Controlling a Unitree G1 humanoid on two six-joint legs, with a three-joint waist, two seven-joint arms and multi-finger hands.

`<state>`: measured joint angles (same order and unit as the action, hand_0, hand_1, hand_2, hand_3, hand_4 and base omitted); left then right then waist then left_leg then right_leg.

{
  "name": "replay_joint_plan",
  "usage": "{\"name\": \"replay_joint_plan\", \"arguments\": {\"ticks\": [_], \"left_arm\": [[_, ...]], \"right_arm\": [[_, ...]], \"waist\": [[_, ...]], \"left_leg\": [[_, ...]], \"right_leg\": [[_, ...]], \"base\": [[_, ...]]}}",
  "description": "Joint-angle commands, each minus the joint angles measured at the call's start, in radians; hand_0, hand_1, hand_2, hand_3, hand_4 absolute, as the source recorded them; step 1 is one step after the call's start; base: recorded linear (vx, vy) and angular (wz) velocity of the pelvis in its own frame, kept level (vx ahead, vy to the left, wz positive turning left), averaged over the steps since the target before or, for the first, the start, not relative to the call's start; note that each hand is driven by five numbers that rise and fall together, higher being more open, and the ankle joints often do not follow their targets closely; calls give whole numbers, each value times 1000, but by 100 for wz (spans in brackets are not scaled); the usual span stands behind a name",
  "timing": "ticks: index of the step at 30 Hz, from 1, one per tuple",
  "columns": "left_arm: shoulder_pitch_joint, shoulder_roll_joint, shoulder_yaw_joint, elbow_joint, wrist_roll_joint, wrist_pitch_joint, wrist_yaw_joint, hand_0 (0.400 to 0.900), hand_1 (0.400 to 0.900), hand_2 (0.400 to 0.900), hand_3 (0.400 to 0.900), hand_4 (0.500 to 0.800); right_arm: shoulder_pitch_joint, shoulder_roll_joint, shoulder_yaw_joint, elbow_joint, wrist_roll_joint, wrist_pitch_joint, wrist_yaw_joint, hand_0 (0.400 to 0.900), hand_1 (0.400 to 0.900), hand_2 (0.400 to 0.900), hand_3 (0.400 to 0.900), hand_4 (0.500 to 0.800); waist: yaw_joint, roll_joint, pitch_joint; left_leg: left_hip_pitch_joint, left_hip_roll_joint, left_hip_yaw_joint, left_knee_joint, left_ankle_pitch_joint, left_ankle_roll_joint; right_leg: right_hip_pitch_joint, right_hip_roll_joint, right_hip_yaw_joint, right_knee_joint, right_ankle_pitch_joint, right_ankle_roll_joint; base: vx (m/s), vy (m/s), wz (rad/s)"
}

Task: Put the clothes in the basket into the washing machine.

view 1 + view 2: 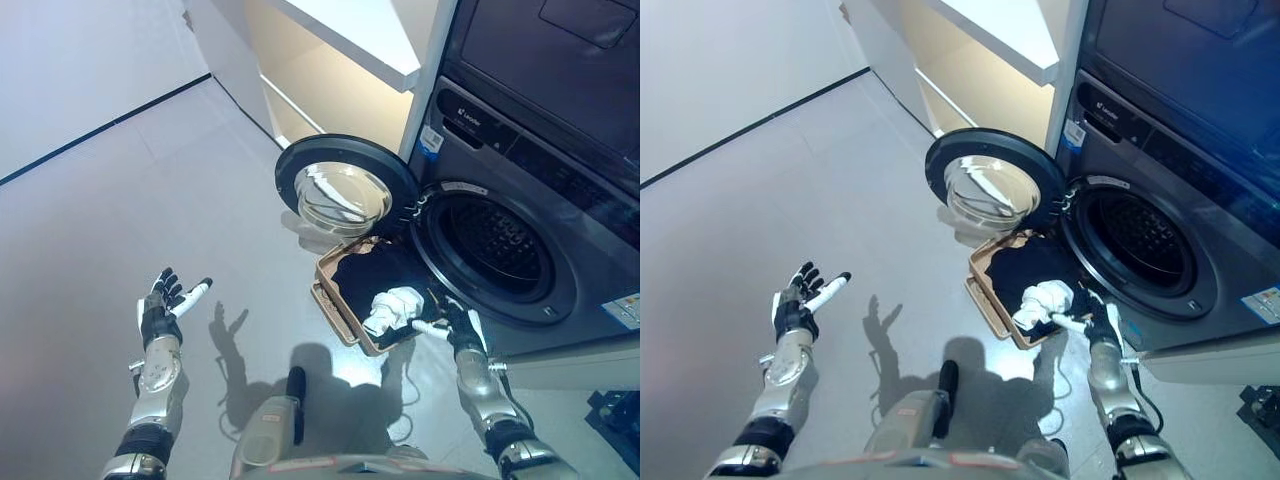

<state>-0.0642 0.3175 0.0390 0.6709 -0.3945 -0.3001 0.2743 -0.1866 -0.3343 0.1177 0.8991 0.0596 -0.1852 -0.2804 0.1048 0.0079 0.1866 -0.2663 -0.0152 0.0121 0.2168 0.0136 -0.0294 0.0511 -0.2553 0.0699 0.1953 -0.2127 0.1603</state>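
A tan basket [337, 302] stands on the floor below the washing machine's open drum [492, 249]. It holds a dark garment [372, 275] and a crumpled white garment [392, 309]. The round glass door [340, 190] is swung open to the left. My right hand [458, 328] hovers just right of the white garment, at the basket's near right corner, fingers spread and holding nothing. My left hand [163, 307] is raised over bare floor far to the left, fingers straight.
The dark washing machine [540, 160] fills the right side, with a second dark unit stacked above it. White shelving [340, 70] stands behind the door. Grey floor [130, 190] spreads to the left, with a dark line along the wall's foot.
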Motion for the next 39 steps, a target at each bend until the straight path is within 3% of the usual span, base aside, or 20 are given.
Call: {"name": "replay_joint_plan", "arguments": {"ticks": [1,3,4,5,8,9,11,12,15,17,18,21,24,26,27,28,30,39], "left_arm": [[35,86,22,-87,-26,-89,48,900,900,900,900,800],[31,89,27,-102,-35,-89,50,900,900,900,900,800],[29,92,28,-102,-35,-90,52,900,900,900,900,800],[30,92,35,-105,-36,-91,55,900,900,900,900,800],[26,86,49,-100,-53,-95,56,900,900,900,900,800],[18,82,48,-95,-65,-100,51,900,900,900,900,800],[13,81,45,-85,-70,-101,50,900,900,900,900,800],[-5,77,40,-72,-85,-104,56,900,900,900,900,800],[-6,75,42,-78,-91,-108,57,900,900,900,900,800],[-4,74,51,-81,-103,-112,57,900,900,900,900,800],[-7,72,58,-85,-118,-116,61,900,900,900,900,800],[-17,64,62,-105,-134,-123,69,900,900,900,900,800],[-31,52,44,-130,-150,-126,70,900,900,900,900,800],[-76,54,7,-133,-162,-126,76,900,900,900,900,800],[-77,54,8,-132,-163,-126,76,900,900,900,900,800],[-118,63,-32,-148,-163,-123,71,900,900,900,900,800],[-155,70,-70,-183,-158,-121,71,900,900,900,900,800],[-168,74,-117,-415,-73,-120,73,900,900,900,900,800]], "right_arm": [[-15,-62,17,-34,36,-51,-43,900,900,900,900,800],[-32,-63,27,-37,42,-50,-45,900,900,900,900,800],[-41,-60,37,-38,46,-51,-45,900,900,900,900,800],[-44,-54,42,-38,48,-49,-45,900,900,900,900,800],[-68,-47,60,-28,50,-48,-41,900,900,900,900,800],[-86,-51,67,-14,48,-48,-39,900,900,900,900,800],[-94,-52,68,1,48,-49,-40,900,900,900,900,800],[-113,-49,69,18,55,-50,-43,900,900,900,900,800],[-123,-54,68,28,59,-53,-47,900,900,900,900,800],[-137,-62,75,27,51,-49,-44,900,900,900,900,800],[-146,-73,83,15,46,-48,-44,900,900,900,900,800],[-152,-93,82,17,36,-45,-43,900,900,900,900,800],[-205,-140,120,65,-30,-25,-57,900,900,900,900,800],[-265,-172,144,147,-78,-6,-89,900,900,900,900,800],[-266,-171,144,148,-78,-7,-89,900,900,900,900,800],[-310,-171,114,249,-40,11,-112,900,900,900,900,800],[-355,-172,82,328,12,21,-129,900,900,900,900,800],[-427,-235,22,388,101,15,-116,900,900,900,900,800]], "waist": [[18,-27,-85],[6,-19,-71],[2,-14,-61],[2,-10,-50],[-17,-7,-20],[-23,-1,-9],[-32,-2,-1],[-50,-13,20],[-72,-21,45],[-84,-34,62],[-90,-49,82],[-85,-68,93],[-81,-60,101],[-91,-41,126],[-96,-44,122],[-108,-23,143],[-108,8,164],[-84,78,217]], "left_leg": [[-148,11,-78,25,44,18],[-117,-18,-90,23,19,46],[-102,-23,-94,21,12,58],[-83,-32,-87,22,-2,69],[-1,-47,-88,5,-40,81],[21,-44,-92,-2,-54,79],[35,-48,-100,0,-62,79],[70,-58,-109,-2,-87,73],[110,-65,-129,2,-115,65],[137,-65,-150,20,-145,58],[140,-62,-172,48,-170,49],[118,-39,-204,82,-195,28],[97,-4,-234,61,-177,0],[39,37,-212,53,-147,-17],[33,33,-214,50,-141,-17],[-13,79,-137,32,-113,-30],[-47,104,-93,17,-85,-41],[-230,41,-72,140,-134,-24]], "right_leg": [[43,-53,48,121,419,6],[-3,-43,76,235,516,-22],[-32,-32,83,283,523,-31],[-54,-48,62,314,536,-33],[-144,-42,31,292,447,-49],[-190,-22,5,227,349,-56],[-193,-18,-9,185,326,-51],[-240,12,-31,53,279,-34],[-258,25,-42,-44,309,-14],[-292,32,-31,-82,343,2],[-321,39,2,-76,367,9],[-328,62,-3,-65,341,-2],[-347,67,-59,-46,324,-11],[-378,53,-107,-38,320,-16],[-382,49,-109,-40,324,-15],[-417,22,-148,-32,322,-14],[-447,8,-168,-20,317,-16],[-627,-32,-119,53,332,-6]], "base": [[176,259,25],[174,282,22],[143,277,3],[125,232,-3],[173,147,5],[192,46,11],[168,-21,23],[227,-81,45],[231,-109,49],[195,-169,44],[124,-211,44],[119,-263,57],[50,-212,64],[-84,-156,87],[-145,-102,101],[-119,-38,75],[-101,-5,48],[-57,78,-7]]}}
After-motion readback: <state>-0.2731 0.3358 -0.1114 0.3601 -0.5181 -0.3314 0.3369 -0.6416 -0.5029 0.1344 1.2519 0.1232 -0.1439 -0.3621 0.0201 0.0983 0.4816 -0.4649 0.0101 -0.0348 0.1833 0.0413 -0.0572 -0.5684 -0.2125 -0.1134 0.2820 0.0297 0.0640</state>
